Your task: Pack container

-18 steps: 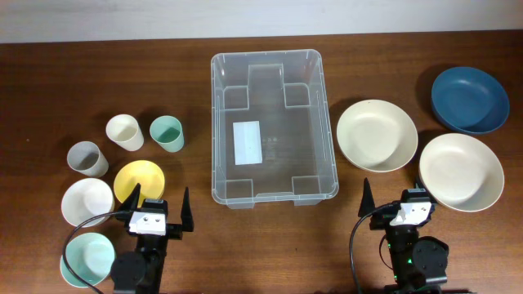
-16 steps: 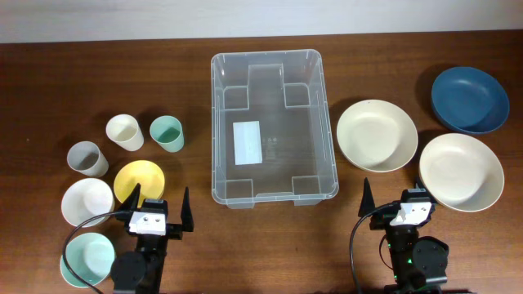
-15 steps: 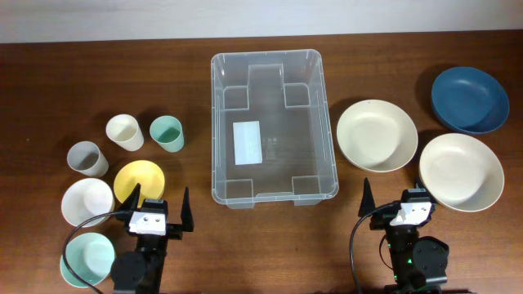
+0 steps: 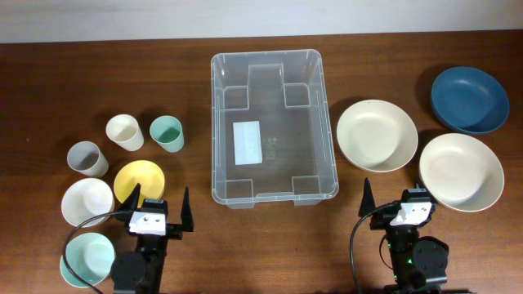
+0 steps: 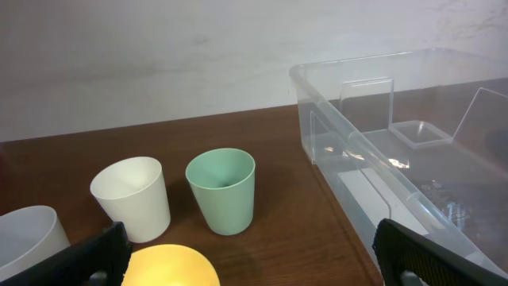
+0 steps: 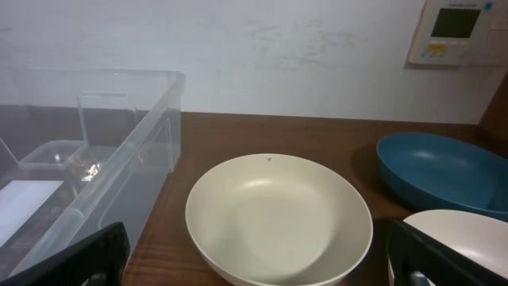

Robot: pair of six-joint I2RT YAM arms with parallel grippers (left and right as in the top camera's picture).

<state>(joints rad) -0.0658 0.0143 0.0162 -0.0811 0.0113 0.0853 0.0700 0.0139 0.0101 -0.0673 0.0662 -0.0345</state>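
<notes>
Finds large rectangular clear plastic container (image 4: 274, 55) upright at mid-table on brown wooden table (image 4: 49, 82), white label (image 4: 247, 141) flat on its base.

Places left gripper (image 4: 163, 198) off container's near left corner, apart from the wall, no contact. Places right gripper (image 4: 391, 198) off container's near right corner, likewise apart from the wall.

Notes both pairs of black fingers spread wide, nothing held between them. In left wrist view, left fingers (image 5: 91, 258) at lower frame corners, container wall ahead and right of the gap. In right wrist view, right fingers (image 6: 79, 258) at lower frame corners, container wall ahead and left of the gap.

Left of container:
- mint-green plastic cup (image 4: 166, 132), nearest the wall
- cream plastic cup (image 4: 124, 131), just beside it
- grey plastic cup (image 4: 87, 158), farther out
- small yellow bowl (image 4: 137, 178), small white bowl (image 4: 86, 200) and pale mint bowl (image 4: 86, 259), toward the left gripper

Right of container:
- wide cream bowl (image 4: 377, 135), close to the wall
- dark blue bowl (image 4: 470, 100), farther out
- second cream bowl (image 4: 461, 171), beside the right gripper
</notes>
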